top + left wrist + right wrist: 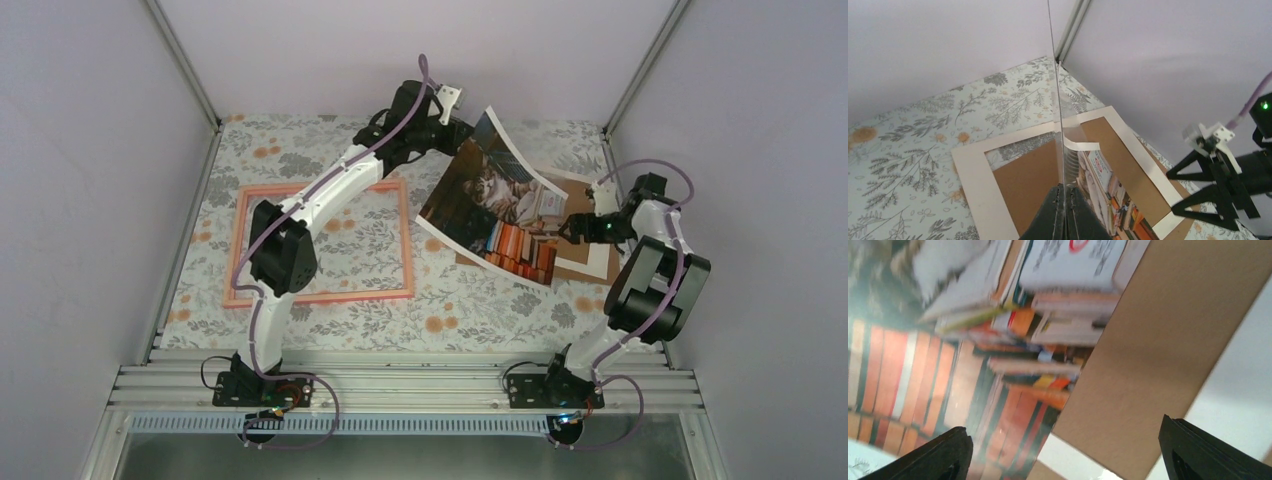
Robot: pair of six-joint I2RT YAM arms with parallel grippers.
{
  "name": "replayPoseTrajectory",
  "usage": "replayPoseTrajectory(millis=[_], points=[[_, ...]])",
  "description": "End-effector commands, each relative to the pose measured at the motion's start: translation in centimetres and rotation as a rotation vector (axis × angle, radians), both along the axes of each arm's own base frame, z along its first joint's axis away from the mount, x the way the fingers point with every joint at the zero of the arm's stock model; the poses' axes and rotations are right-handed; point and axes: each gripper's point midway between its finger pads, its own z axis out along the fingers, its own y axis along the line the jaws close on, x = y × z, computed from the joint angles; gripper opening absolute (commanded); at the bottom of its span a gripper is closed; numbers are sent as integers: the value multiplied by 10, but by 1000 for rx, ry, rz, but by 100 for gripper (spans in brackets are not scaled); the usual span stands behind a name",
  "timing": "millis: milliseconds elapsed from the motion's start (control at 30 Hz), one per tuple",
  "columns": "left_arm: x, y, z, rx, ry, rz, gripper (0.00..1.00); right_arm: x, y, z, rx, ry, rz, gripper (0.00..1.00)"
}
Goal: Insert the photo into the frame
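Pink frame (320,298) lies flat on the desk (480,312), floral pattern showing through it. Left claw (1064,192) pinches the photo (490,205), tilted above the brown board (572,268); right claw (568,228) gapes beside it.

A white mat (603,258) lies on a brown backing board (570,270), both on the floral tablecloth (470,300).

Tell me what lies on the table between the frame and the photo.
Only a narrow wedge of bare floral tablecloth, seen in the top external view between the right rail of the frame and the left edge of the photo.
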Motion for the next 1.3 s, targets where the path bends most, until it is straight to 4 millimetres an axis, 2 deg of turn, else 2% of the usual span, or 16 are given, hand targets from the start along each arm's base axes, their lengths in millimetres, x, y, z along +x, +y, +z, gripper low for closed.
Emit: replayPoseTrajectory(millis=[0, 100, 167, 267, 367, 433, 500, 567, 667, 800, 1033, 1267], points=[[1, -3, -15, -48, 86, -17, 2, -15, 21, -10, 63, -2, 25, 90], [4, 0, -30, -40, 133, 12, 2, -21, 29, -28, 66, 34, 24, 81], [11, 6, -37, -34, 150, 42, 2, -33, 36, -51, 79, 93, 27, 73], [19, 14, -47, -30, 171, 74, 2, -51, 50, -71, 79, 139, 54, 62], [21, 16, -58, -28, 196, 76, 2, -58, 57, -78, 56, 152, 82, 50], [21, 15, -61, -29, 204, 74, 2, -57, 58, -71, 26, 129, 101, 43], [21, 16, -61, -30, 205, 72, 2, -61, 57, -78, -27, 150, 119, 36], [22, 16, -58, -31, 197, 72, 2, -68, 51, -91, -88, 185, 135, 33], [25, 22, -46, -29, 165, 79, 2, -84, 32, -108, -222, 232, 162, 27], [32, 37, -36, -27, 136, 99, 2, -106, 6, -125, -371, 292, 205, 26], [31, 57, -32, -28, 136, 103, 2, -110, -28, -133, -502, 340, 202, 24], [31, 79, -32, -13, 131, 123, 2, -107, -51, -120, -534, 333, 179, 26]])
